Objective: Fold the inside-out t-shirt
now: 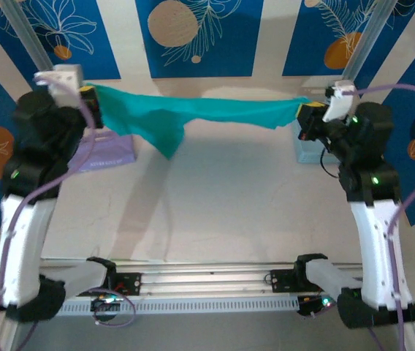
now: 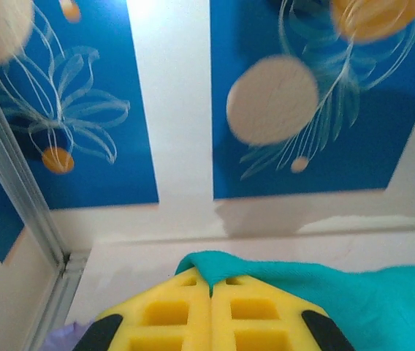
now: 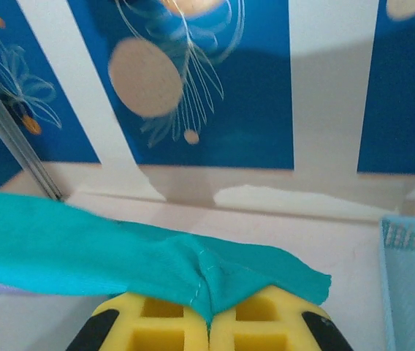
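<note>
Blue leaf-print panels (image 1: 193, 44) back the pale counter (image 1: 229, 212). Left claw (image 2: 211, 289) and right claw (image 3: 207, 311) each clench an edge of the inside-out t-shirt (image 1: 193, 113), which hangs stretched between them above the counter. Step in hand: spreading. Next: lower it flat under even tension.

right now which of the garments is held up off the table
The teal t-shirt: it hangs stretched between the left gripper and the right gripper, both shut on it. The lavender garment lies on the table, ungripped.
</note>
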Robot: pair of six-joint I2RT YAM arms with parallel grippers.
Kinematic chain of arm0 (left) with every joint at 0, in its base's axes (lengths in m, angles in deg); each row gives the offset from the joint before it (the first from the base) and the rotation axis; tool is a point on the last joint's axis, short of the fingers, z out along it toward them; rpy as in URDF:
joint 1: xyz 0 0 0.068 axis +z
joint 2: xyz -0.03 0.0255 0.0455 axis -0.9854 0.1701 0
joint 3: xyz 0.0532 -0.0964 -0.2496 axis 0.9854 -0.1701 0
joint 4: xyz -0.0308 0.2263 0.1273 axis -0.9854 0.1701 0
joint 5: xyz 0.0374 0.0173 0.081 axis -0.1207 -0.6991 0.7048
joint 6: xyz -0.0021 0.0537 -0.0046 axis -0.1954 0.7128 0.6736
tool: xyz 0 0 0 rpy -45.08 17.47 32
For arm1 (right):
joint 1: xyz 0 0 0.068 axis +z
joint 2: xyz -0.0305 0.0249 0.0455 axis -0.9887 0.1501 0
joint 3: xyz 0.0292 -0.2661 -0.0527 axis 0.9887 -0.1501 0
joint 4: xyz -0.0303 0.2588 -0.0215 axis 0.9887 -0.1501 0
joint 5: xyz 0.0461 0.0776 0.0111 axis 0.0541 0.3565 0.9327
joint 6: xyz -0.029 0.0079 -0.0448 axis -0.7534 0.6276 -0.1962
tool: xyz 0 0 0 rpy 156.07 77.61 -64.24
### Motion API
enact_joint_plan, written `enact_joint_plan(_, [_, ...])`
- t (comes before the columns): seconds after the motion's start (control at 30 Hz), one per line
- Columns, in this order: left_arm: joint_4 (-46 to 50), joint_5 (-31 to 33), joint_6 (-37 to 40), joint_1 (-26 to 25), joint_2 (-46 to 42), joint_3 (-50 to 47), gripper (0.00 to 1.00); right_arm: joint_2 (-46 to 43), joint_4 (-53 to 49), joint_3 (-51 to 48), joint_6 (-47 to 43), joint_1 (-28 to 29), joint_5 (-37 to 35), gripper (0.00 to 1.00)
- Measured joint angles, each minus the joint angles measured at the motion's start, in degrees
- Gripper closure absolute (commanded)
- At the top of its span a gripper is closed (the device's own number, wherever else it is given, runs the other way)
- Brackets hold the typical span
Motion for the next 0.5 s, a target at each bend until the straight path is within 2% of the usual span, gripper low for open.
enact_joint_plan(0.13, [-0.7,-2.5,-1.0,0.0,-10.3,-0.1,1.0,-7.2,-1.5,2.5,0.0,0.0,0.9,1.0])
enact_joint_plan(0.23, [-1.0,-3.7,-1.4,0.0,-14.2,1.0,1.0,-10.3,-2.7,5.4,0.0,0.0,1.0,1.0])
enact_joint_plan(0.33, [-1.2,-4.1,-1.4,0.0,-14.4,1.2,1.0,-11.1,-3.3,7.6,-0.1,0.0,0.9,1.0])
enact_joint_plan(0.5, [-1.9,-2.6,-0.9,0.0,-9.7,-0.4,1.0,-9.7,-3.1,6.7,-0.1,0.0,0.7,1.0])
